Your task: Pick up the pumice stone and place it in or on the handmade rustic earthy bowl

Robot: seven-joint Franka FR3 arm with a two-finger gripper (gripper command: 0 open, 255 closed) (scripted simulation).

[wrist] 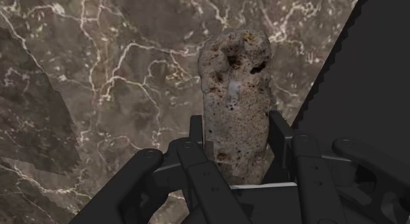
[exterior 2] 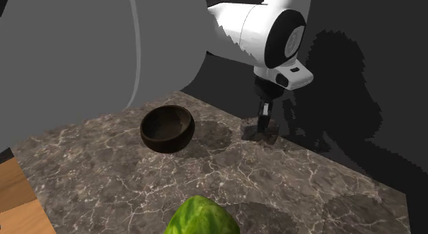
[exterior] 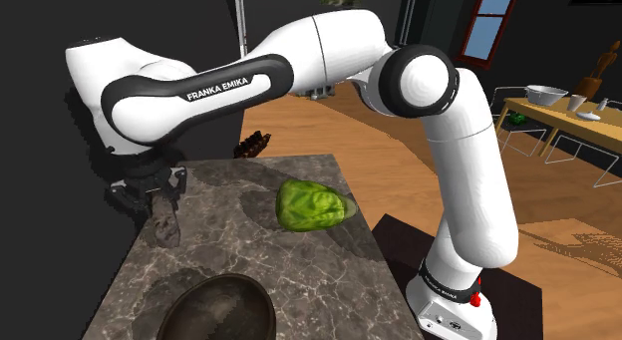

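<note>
The pumice stone (wrist: 235, 91) is a long, pitted, grey-brown lump. My gripper (wrist: 238, 145) is shut on its near end, one finger on each side. In the shoulder view the gripper (exterior: 159, 193) hangs over the marble table's far left corner, with the stone (exterior: 164, 228) pointing down from it to the tabletop. In the second exterior view the gripper (exterior 2: 265, 114) and stone (exterior 2: 266, 132) are right of the bowl. The dark brown, rough bowl (exterior: 217, 310) (exterior 2: 167, 128) stands upright and empty near the table's front edge in the shoulder view.
A green lettuce-like head (exterior: 314, 205) (exterior 2: 201, 217) lies on the dark marble table (exterior: 259, 263) to the right of the gripper in the shoulder view. A dark wall stands close behind the gripper. The stand (exterior: 454, 303) is at the lower right.
</note>
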